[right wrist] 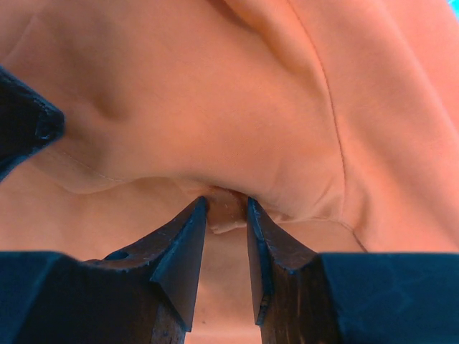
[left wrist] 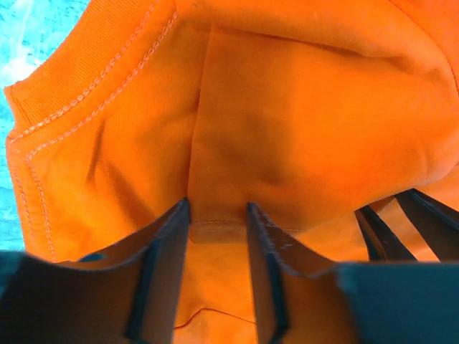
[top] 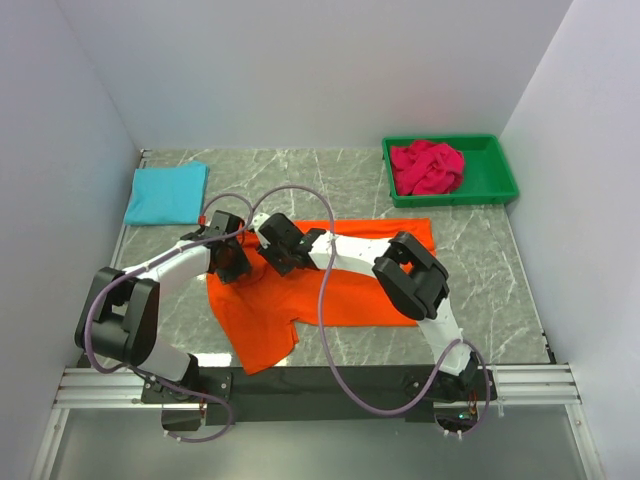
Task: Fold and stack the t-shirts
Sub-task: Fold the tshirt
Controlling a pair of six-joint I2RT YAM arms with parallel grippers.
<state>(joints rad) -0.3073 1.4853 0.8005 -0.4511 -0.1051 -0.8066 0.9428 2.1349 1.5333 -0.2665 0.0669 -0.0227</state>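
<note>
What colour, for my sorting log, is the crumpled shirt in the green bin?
Crimson-pink t-shirt; top external view shows it best.

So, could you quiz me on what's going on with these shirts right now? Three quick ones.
1. True or false: the crimson-pink t-shirt lies crumpled in the green bin.
2. Fill in: the folded turquoise t-shirt lies at the far ___ corner of the table.
3. Which shirt are the left gripper and right gripper both closing on? A orange t-shirt; B turquoise t-shirt; C crimson-pink t-shirt.
Key: 1 true; 2 left; 3 A.
</note>
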